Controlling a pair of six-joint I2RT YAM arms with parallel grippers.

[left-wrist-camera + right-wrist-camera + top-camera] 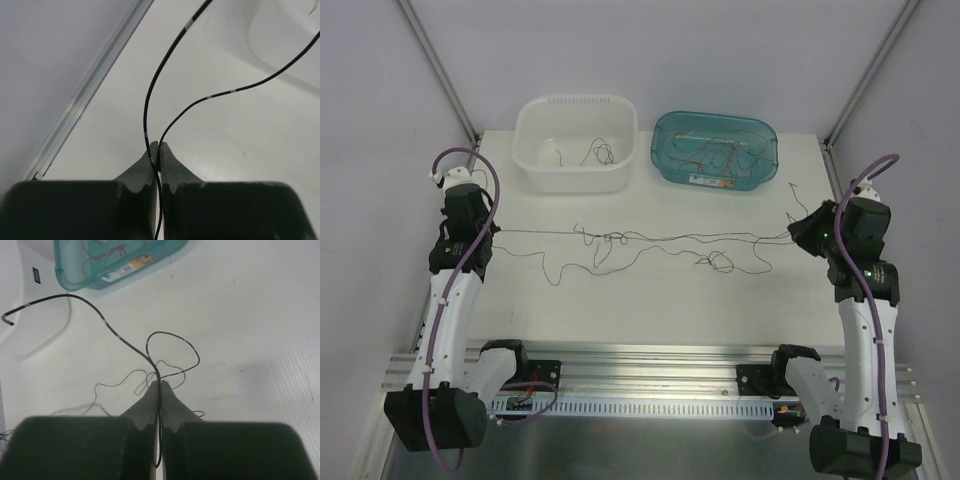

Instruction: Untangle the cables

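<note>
- Black, hair-thin cables (660,240) lie across the middle of the table (670,320). One strand is drawn in a nearly straight line from the left side to the right.
- Along that line, left of centre, sits a small knot (605,238). Slack loops trail from it toward the near edge.
- A second curly tangle (718,262) lies right of centre, just on the near side of the line.
- In the left wrist view the cable (146,107) is black with short pale marks. Two runs of it rise from the fingertips and part, one going up and one curving off to the right.
- The left gripper (159,147) has its jaws pressed together on this strand, which passes down between them. From above, the left gripper (492,231) is at the line's left end.
- In the right wrist view the cable (115,332) arcs away to a free end at the left, and a loop curls just beyond the tips.
- The right gripper (160,385) also has its jaws closed, pinching the strand between them. From above, it (798,232) is at the line's right end.
- At the far edge of the table stands a white tub (570,182) with a few dark wires in it.
- Just beside the tub, to its right, stands a teal bin (665,125) holding red-brown wires (715,152).
</note>
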